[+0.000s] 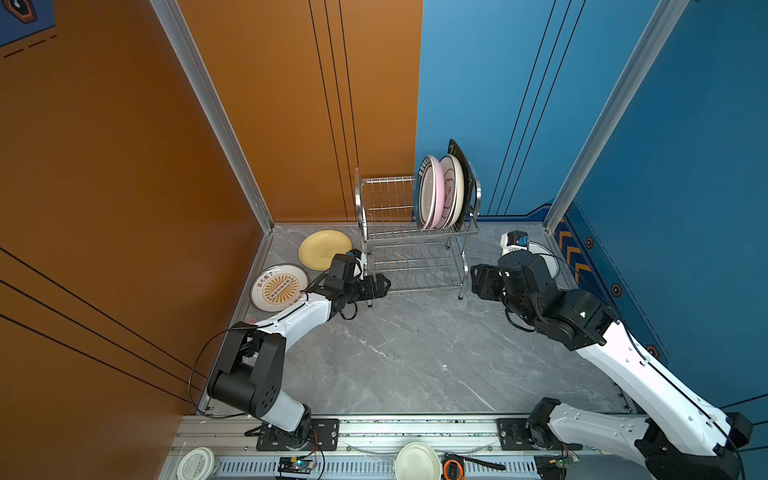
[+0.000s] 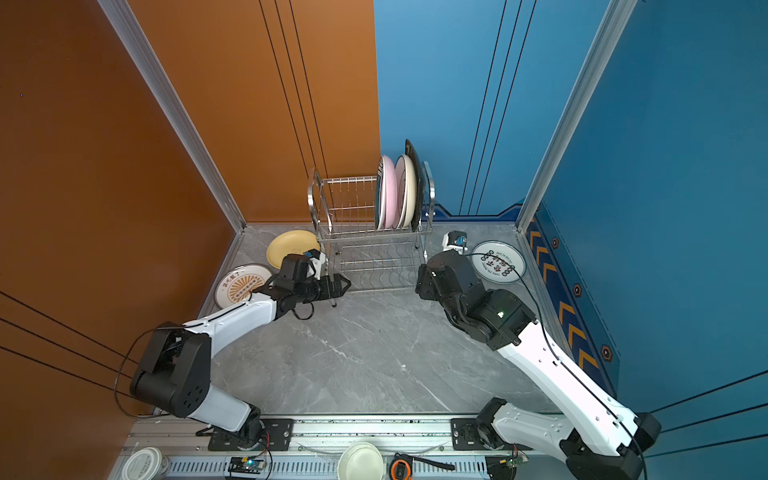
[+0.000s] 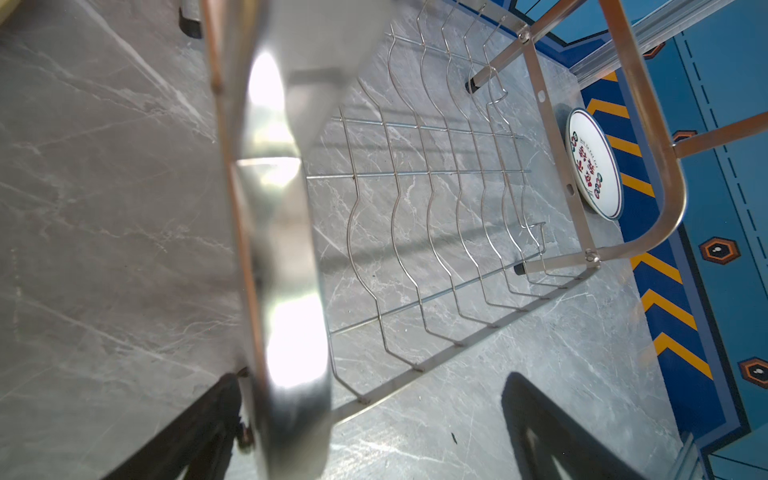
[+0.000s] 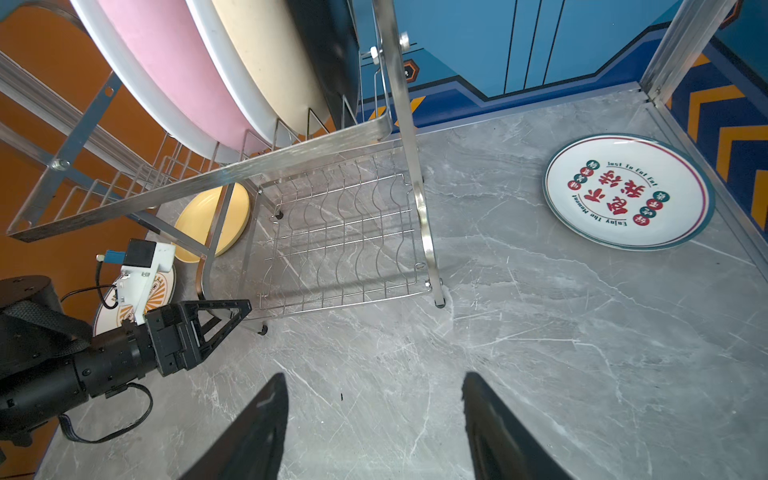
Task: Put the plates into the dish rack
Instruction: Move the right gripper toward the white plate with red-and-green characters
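Note:
The dish rack [image 1: 415, 249] [image 2: 365, 249] stands at the back of the table. Its upper tier holds a pink plate [image 1: 434, 195], a cream plate [image 1: 456, 187], a black square plate [image 1: 465, 166] and a white dark-rimmed one, all on edge. A yellow plate [image 1: 325, 249] and a sunburst plate [image 1: 276, 289] lie flat to its left. A white plate with red characters [image 2: 498, 262] [image 4: 627, 191] lies to its right. My left gripper [image 1: 384, 284] [image 3: 374, 378] is open, straddling the rack's front left leg [image 3: 282, 249]. My right gripper [image 1: 478, 282] [image 4: 374, 376] is open and empty, right of the rack.
Orange wall panels close the left side and blue ones the right; the back is half orange, half blue. In front of the arm bases' rail sit a small white bowl [image 1: 417, 461], a white lidded tub [image 1: 195, 463] and an orange gadget [image 1: 453, 469]. The rack's lower tier [image 4: 340, 237] holds nothing.

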Robot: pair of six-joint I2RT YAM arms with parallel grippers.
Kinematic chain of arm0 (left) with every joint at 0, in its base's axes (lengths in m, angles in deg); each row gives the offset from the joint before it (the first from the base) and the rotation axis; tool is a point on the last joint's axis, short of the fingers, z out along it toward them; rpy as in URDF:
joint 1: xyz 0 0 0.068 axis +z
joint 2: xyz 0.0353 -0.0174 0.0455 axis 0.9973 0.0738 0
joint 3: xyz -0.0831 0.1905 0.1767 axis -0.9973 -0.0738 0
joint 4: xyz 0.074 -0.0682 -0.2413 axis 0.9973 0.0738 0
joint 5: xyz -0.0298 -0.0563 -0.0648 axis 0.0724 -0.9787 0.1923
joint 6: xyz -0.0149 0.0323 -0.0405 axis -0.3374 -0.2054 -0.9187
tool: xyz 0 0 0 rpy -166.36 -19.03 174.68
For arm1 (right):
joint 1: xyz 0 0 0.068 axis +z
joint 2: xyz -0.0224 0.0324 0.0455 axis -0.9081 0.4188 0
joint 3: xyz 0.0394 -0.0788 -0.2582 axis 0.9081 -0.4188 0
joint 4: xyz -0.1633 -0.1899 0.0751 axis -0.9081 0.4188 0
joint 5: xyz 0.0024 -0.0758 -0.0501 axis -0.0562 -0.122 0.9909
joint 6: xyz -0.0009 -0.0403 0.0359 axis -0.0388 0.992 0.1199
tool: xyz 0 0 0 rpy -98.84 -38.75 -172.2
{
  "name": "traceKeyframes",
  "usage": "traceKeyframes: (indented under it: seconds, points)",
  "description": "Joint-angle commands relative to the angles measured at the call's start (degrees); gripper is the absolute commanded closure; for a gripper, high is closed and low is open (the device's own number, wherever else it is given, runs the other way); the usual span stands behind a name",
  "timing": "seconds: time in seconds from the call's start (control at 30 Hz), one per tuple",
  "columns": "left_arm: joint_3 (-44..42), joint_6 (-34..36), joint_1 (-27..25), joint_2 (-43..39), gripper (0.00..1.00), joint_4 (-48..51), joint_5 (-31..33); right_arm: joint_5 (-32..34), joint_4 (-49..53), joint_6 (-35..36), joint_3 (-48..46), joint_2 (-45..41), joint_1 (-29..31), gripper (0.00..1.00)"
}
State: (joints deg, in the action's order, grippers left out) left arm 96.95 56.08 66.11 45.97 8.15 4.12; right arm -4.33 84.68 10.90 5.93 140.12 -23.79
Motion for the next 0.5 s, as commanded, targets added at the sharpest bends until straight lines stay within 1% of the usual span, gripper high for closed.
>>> traceKeyframes:
  seconds: [0.0, 0.1, 0.13, 0.47]
  points:
    - [1.5, -1.7, -1.7, 1.3, 0.01, -2.7, -0.6, -1.1, 0.2, -0.7, -1.3, -1.4, -0.8, 0.32]
    - [2.6, -2.5, -3.3, 2.8, 0.01, -3.3, -0.3, -2.0, 0.2, -0.6, -1.7, -1.6, -0.8, 0.32]
    - [3.0, -2.7, -3.7, 3.4, 0.01, -3.4, -0.3, -2.1, 0.1, -0.6, -1.7, -1.7, -2.7, 0.32]
    - [6.4, -5.4, -9.4, 7.9, 0.01, -4.8, 2.6, -5.0, 0.1, 0.3, -2.9, -2.5, -6.1, 0.31]
